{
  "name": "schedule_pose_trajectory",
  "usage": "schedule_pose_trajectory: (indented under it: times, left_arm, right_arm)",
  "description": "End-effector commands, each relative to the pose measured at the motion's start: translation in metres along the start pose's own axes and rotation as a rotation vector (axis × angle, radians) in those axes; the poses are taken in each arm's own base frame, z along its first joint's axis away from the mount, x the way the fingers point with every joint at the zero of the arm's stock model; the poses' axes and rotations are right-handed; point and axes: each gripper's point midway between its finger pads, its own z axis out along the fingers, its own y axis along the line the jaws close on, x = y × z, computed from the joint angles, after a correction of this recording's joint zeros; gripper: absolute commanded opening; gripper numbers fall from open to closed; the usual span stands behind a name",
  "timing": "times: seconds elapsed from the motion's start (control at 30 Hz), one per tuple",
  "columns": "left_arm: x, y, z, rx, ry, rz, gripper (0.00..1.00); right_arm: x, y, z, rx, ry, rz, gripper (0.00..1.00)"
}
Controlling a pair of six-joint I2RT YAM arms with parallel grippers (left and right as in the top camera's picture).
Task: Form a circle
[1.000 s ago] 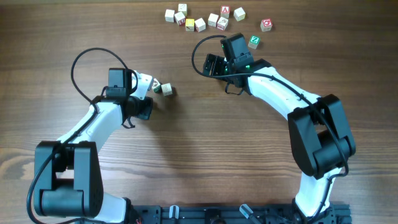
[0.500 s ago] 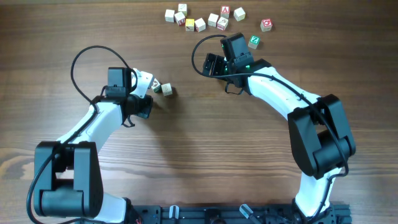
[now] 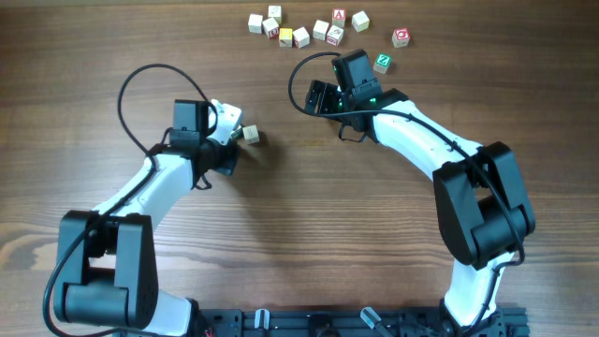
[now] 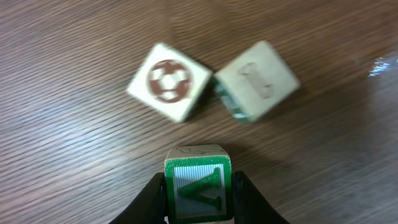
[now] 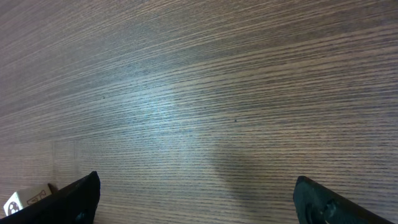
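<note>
"Left wrist view: the left gripper (image 4: 198,194) has its jaws pinching a green-faced cube (image 4: 198,179) at bottom centre — the circle (image 4: 205,84), two cubes touching, lies just above, upper middle."

"What could spoil it?"

"A crooked set-down could knock the football cube (image 4: 168,81) and split them. The right gripper (image 5: 198,200), jaws spread, hangs over the table (image 5: 199,93)."

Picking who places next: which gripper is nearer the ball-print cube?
Left. The left gripper, shut on a green-letter cube, is right beside the ball-print cube; the right gripper, open, is far off by the loose cubes.
</note>
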Motion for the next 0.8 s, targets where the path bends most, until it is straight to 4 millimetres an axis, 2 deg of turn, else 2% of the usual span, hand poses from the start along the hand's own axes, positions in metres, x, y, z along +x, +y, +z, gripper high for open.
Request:
schedule_pose_trajectory:
  times: [0.0,0.33,0.63,0.77]
  left_arm:
    - [0.0047,-0.0103,0.0039,0.018,0.020,0.025,0.25]
    - [0.0040,-0.0099,0.0040,0.018,0.017,0.024,0.28]
    - [-0.0045,-0.0079,0.0040,0.009,-0.018,0.029,0.30]
    - [-0.0045,-0.0079,0.0040,0.009,-0.018,0.029,0.35]
  right_arm:
    - [-0.0032,-0.0031,0.0016,0.018,-0.016,0.007,1.00]
    - [-0.0032,-0.0031,0.0016,0.018,-0.016,0.008,1.00]
    - [-0.0032,-0.0031,0.0016,0.018,-0.016,0.008,1.00]
    - [-0.0032,-0.0031,0.0016,0.018,-0.016,0.008,1.00]
